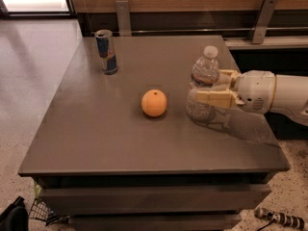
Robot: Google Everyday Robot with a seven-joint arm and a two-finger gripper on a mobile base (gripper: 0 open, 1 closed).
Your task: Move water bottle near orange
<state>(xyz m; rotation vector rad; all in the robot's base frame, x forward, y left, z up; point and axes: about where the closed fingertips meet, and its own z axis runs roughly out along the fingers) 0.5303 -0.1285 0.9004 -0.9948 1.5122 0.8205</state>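
The water bottle (pixel 204 81), clear with a white cap, stands upright on the grey table (pixel 120 138), right of centre. My gripper (pixel 208 84) reaches in from the right, with one finger on each side of the bottle's middle, opening. The near finger (pixel 214 98) lies across the bottle's front. The orange (pixel 154 103) sits on the table just left of the bottle, a small gap between them.
A blue-and-silver drink can (pixel 106 51) stands at the table's back left. A wooden wall with metal brackets (pixel 123 16) runs behind the table. The table's right edge (pixel 269 129) is close under my arm. Cables lie on the floor at the lower right (pixel 279 217).
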